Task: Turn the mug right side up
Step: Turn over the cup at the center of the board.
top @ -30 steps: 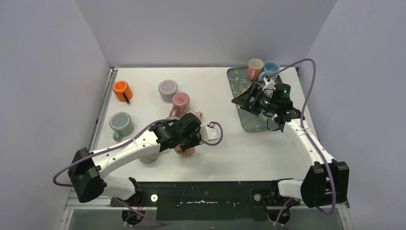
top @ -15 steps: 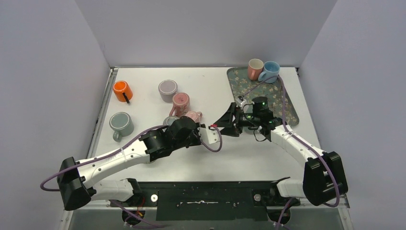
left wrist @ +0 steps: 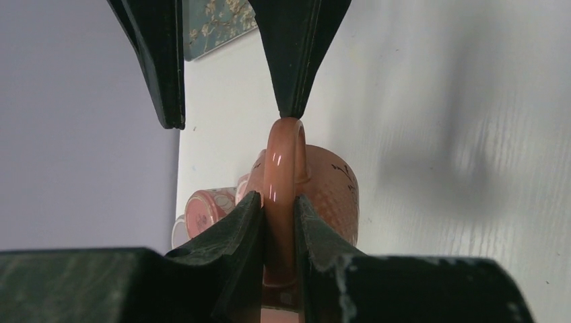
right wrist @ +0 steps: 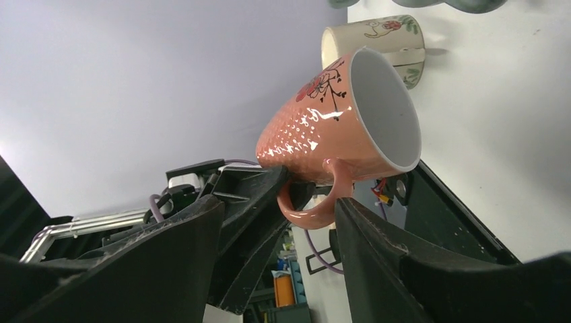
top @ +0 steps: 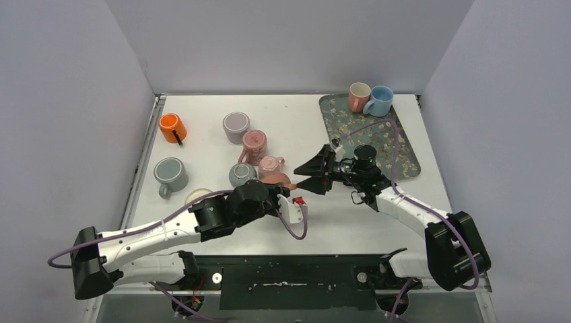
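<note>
Now that the left jaws have swung the mug (right wrist: 323,128) up and toward the middle of the counter (top: 350,215), they stay pressed together on its handle (left wrist: 283,161), pinching it from both sides. The mug hangs in the air, still upside down and somewhat tilted, handle toward the right arm.

Right jaws: a second ago over the tray (top: 404,158), now brought in to the centre. They are spread, one finger either side of the handle's outer loop, one tip about touching it. The gap is narrowing, with no grip yet.

Reads as a mid-air handover: right takes the handle, left lets go, then the mug can go down mouth up. The other mugs (top: 254,140) stand behind, untouched.
</note>
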{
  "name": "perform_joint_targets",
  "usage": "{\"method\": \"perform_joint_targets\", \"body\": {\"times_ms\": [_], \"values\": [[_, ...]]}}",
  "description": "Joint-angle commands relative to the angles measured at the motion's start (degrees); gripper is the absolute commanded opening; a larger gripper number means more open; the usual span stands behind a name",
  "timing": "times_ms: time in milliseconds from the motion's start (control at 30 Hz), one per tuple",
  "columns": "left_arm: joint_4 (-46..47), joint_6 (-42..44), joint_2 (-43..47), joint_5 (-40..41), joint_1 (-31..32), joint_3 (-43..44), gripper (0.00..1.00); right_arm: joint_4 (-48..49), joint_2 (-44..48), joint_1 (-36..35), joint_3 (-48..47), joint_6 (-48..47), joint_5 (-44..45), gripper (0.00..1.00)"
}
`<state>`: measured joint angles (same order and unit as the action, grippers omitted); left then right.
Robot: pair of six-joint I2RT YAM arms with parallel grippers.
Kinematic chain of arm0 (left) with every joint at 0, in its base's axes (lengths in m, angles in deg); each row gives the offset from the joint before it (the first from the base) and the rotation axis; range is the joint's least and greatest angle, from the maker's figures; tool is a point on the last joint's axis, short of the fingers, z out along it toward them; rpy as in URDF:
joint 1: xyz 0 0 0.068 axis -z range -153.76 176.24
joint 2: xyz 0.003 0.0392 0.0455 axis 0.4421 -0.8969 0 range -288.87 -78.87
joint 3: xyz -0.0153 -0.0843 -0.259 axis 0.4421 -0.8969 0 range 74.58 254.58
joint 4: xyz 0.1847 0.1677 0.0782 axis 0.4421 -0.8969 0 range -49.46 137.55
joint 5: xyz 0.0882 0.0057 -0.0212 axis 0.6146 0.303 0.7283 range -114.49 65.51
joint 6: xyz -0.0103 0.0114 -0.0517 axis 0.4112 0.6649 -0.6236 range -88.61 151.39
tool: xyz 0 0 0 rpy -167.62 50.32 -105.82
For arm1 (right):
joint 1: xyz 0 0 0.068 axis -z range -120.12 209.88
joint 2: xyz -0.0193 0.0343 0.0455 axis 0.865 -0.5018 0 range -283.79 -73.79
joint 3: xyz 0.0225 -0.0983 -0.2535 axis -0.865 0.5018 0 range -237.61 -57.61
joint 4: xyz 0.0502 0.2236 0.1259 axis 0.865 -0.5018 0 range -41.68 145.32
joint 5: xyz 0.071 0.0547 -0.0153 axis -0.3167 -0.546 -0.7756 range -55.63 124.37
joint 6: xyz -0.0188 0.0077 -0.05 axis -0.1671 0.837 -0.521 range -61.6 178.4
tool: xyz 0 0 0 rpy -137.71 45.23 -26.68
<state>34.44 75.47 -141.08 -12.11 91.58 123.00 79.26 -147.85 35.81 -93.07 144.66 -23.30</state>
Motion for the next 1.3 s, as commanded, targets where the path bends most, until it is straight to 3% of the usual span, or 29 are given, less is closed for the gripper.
{"method": "perform_joint_targets", "body": {"times_ms": [0,267,400,533,600,633,733,833,933,1067,1267], "values": [[13.73,4.67,2.28,2.59,1.5,0.14,0.0,10.94,0.69,-3.77,-0.79,7.56,-2.09,0.62],[15.66,7.31,1.71,5.51,2.98,-0.46,0.0,9.02,-1.05,-5.21,-0.62,5.5,-3.44,0.63],[15.58,8.29,1.7,6.61,3.21,-0.52,0.0,6.23,-1.19,-5.05,-1.05,3.68,-3.85,0.71],[15.15,8.27,1.83,7.3,3.3,-0.52,0.0,1.98,-0.66,-4.95,-1.76,0.59,-4.71,0.73],[14.99,7.47,1.79,7.4,3.3,-0.36,0.0,-5.3,0.25,-4.37,-3.87,-6.29,-3.61,0.71],[14.91,6.33,1.82,7.3,3.3,0.09,0.0,-14.57,0.58,-3.95,-6.89,-14.02,-2.06,0.71],[14.93,1.87,2.06,6.1,3.22,1.11,0.0,-28.81,1.22,-2.94,-12.85,-30.37,3.91,0.73],[14.32,-3.12,2.65,4.35,3.04,2.2,0.0,-35.27,2.1,-1.26,-15.62,-38.07,9.92,0.73],[13.78,-8.64,3.5,2.01,2.74,2.55,0.0,-29.85,5.68,1.43,-12.57,-37.32,10.89,0.72],[14.86,-15.91,5.2,-0.96,1.87,2.11,0.0,-11.6,13.47,3.21,-6.6,-36.5,11.66,0.7],[18.71,-23.86,7.25,-4.67,0.48,0.96,0.0,6.27,21.71,3.06,-0.22,-38.34,8.72,0.68]]}}
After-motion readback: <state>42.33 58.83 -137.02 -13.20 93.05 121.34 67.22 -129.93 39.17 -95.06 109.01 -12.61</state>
